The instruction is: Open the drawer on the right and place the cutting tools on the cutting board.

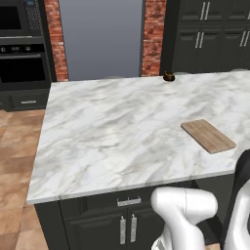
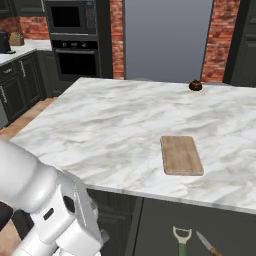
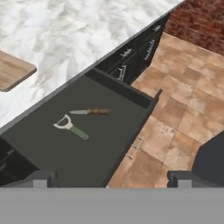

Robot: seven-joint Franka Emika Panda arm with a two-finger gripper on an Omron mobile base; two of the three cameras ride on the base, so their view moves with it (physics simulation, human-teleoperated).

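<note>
The drawer (image 3: 52, 153) stands pulled out under the marble counter, its dark floor bare except for two cutting tools. One is a peeler (image 3: 71, 127) with a green handle and a pale Y-shaped head. The other is a small knife (image 3: 90, 112) with a brown handle, lying just beyond it. The right base view also catches the peeler (image 2: 182, 239) and the knife (image 2: 207, 243) below the counter edge. The light wooden cutting board (image 1: 208, 135) (image 2: 181, 155) (image 3: 11, 70) lies flat on the counter. My gripper (image 3: 113, 178) hangs open above the drawer's near end, holding nothing.
A small dark brown round object (image 1: 169, 76) (image 2: 195, 85) sits at the counter's far edge. The drawer's front carries a metal handle (image 3: 134, 148) over the tiled floor (image 3: 175, 118). More dark cabinet fronts (image 3: 131, 61) run along the island. An oven (image 2: 75, 50) stands at the back left.
</note>
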